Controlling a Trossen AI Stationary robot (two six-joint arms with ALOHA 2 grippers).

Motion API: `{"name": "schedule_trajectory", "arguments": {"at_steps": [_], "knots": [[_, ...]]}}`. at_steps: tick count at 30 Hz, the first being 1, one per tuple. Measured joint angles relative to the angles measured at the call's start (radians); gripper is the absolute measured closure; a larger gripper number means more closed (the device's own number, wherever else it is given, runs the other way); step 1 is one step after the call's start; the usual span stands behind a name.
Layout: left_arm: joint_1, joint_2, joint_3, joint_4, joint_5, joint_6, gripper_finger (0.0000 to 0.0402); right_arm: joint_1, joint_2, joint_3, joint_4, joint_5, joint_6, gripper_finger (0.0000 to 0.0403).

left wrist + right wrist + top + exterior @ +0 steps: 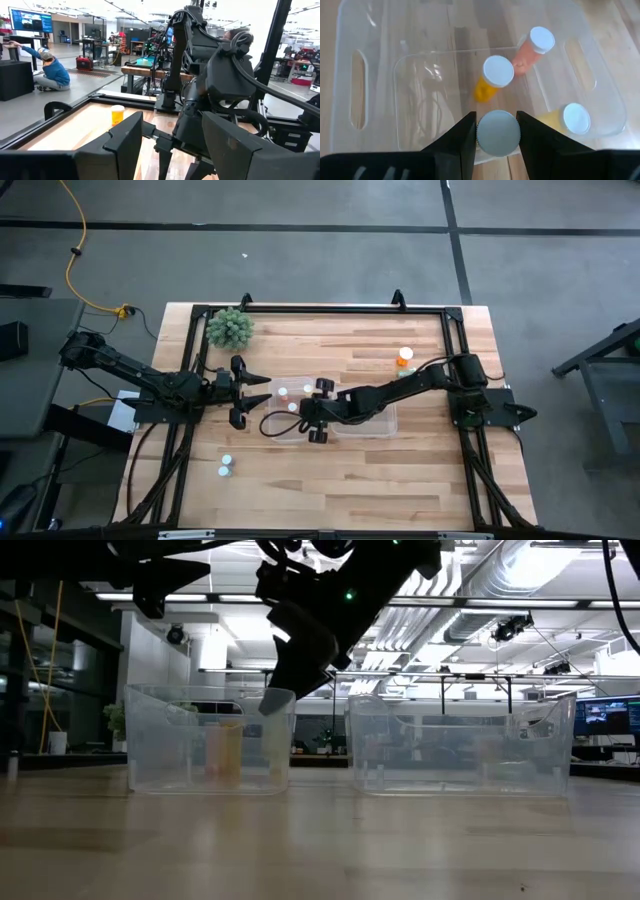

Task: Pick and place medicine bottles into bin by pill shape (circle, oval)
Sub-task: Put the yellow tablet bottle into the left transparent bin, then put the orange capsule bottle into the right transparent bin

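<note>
- A white-capped medicine bottle (498,134) is gripped by its cap between the two fingers of the right hand (318,412), held above a clear bin (370,35).
- Three more bottles are seen standing inside that bin: an orange one (492,77), a pinkish-orange one (535,46) and a pale yellowish one (570,119), all with white caps.
- The bin is placed near the middle of the wooden table (330,470); a second clear bin (460,745) is seen beside it in the low view.
- An orange bottle (404,357) is set at the far right of the table, and two small bottles (225,465) at the near left.
- The left hand (250,392) is held with fingers spread apart, gripping nothing, just left of the bins.
- A green spiky plant (230,328) is set at the far left corner.
- A seated person (50,72) is visible in the room beyond.
</note>
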Motion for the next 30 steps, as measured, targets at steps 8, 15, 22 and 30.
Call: {"name": "schedule_trajectory", "arguments": {"at_steps": [8,15,22,30], "knots": [[0.0,0.0,0.0,0.0,0.0,-0.003,0.0206,0.0,0.0,0.0,-0.008,0.0,0.003,0.0286],[0.0,0.0,0.0,0.0,0.0,-0.002,0.0206,0.0,0.0,-0.001,-0.008,0.0,0.005,0.0278],[0.0,0.0,0.0,0.0,0.0,0.0,0.0206,0.0,0.0,-0.001,-0.008,0.0,0.005,0.0263],[0.0,0.0,0.0,0.0,0.0,-0.002,0.0206,0.0,0.0,-0.001,0.004,0.0,-0.005,0.0247]]}}
